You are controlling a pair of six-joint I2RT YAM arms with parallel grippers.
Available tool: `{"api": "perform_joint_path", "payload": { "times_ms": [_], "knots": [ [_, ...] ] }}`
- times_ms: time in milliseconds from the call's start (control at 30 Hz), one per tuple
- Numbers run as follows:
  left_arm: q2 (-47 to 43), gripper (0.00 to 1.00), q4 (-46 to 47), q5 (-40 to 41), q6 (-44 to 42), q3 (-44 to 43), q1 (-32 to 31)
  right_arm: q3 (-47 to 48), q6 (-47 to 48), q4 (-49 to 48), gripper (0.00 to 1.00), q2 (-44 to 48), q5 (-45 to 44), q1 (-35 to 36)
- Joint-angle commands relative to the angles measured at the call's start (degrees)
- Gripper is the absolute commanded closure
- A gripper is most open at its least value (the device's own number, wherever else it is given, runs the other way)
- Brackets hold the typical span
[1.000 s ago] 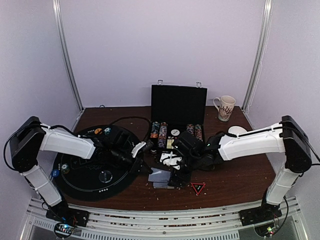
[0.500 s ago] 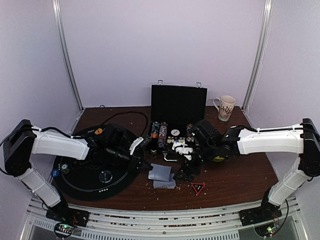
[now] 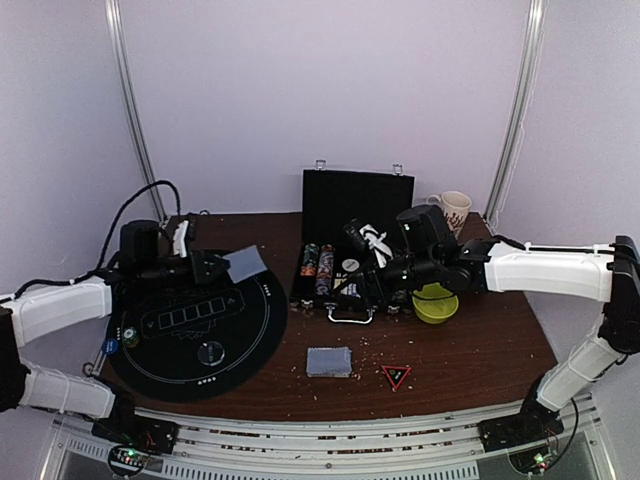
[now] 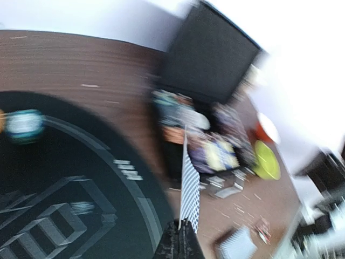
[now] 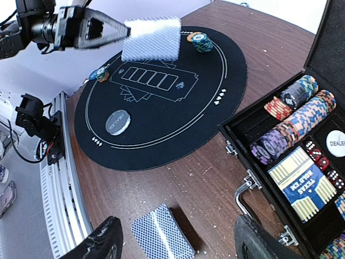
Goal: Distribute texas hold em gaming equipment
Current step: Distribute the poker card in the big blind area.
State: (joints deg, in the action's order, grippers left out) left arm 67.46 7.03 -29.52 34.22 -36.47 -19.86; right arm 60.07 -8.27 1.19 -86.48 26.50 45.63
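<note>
My left gripper (image 3: pixel 222 266) is shut on one grey-blue-backed playing card (image 3: pixel 246 263) and holds it in the air over the far edge of the black round mat (image 3: pixel 250 335). The left wrist view shows the card (image 4: pixel 190 186) edge-on, pinched between the shut fingertips (image 4: pixel 181 233). My right gripper (image 5: pixel 180 240) is open wide and empty, raised above the table. The deck (image 5: pixel 161 234) lies on the wood below it, also visible from the top (image 3: pixel 329 361). A clear dealer disc (image 5: pixel 117 121) and a teal-orange chip stack (image 5: pixel 200 40) sit on the mat.
An open black case (image 3: pixel 357 205) holds rows of chips (image 5: pixel 291 127), a card box and dice. A yellow-green bowl (image 3: pixel 436 303) and a patterned mug (image 3: pixel 451 214) stand right of it. A red triangle (image 3: pixel 396 375) lies near the deck. Blue chips (image 3: pixel 110 345) sit at the mat's left.
My left gripper has lifted a card off the deck and carried it left and back over the mat. My right gripper has left the deck and risen back over the case.
</note>
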Motion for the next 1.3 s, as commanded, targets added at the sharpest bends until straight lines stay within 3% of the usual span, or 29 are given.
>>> {"api": "perform_joint_path", "payload": {
  "times_ms": [0,167,267,367,567,900,1167,1267],
  "knots": [
    [-6.11,1.0,-15.08,9.28,1.9,-1.0,10.74,1.24,-1.06,0.46,0.27,1.7,-2.56,0.21],
    [-6.82,1.0,-21.07,1.31,-0.36,-0.13,30.53,0.98,-0.23,1.27,0.27,2.46,-4.15,0.25],
    [-6.34,1.0,-24.84,1.41,-2.78,-1.83,39.18,0.86,1.19,2.79,0.27,2.54,-5.19,0.17],
    [-5.02,1.0,-26.87,3.14,-4.6,-4.48,43.99,0.95,3.39,4.85,0.27,2.62,-5.61,0.29],
    [-1.42,1.0,-26.6,6.02,-6.34,-9.14,44.55,0.43,6.51,7.15,0.27,2.97,-5.56,0.27],
    [8.74,1.0,-21.93,0.38,-7.39,-12.66,44.28,0.22,10.77,7.5,0.24,2.1,-5.29,0.28],
    [20.26,1.0,-13.31,-3.28,-5.31,-15.61,38.35,2.42,10.94,9.98,0.24,-0.64,-5.23,0.34],
    [23.02,1.0,-11.34,-0.98,-4.83,-16.74,38.28,3.06,10.42,10.53,0.24,-0.77,-5.62,0.45]
  ]
}}
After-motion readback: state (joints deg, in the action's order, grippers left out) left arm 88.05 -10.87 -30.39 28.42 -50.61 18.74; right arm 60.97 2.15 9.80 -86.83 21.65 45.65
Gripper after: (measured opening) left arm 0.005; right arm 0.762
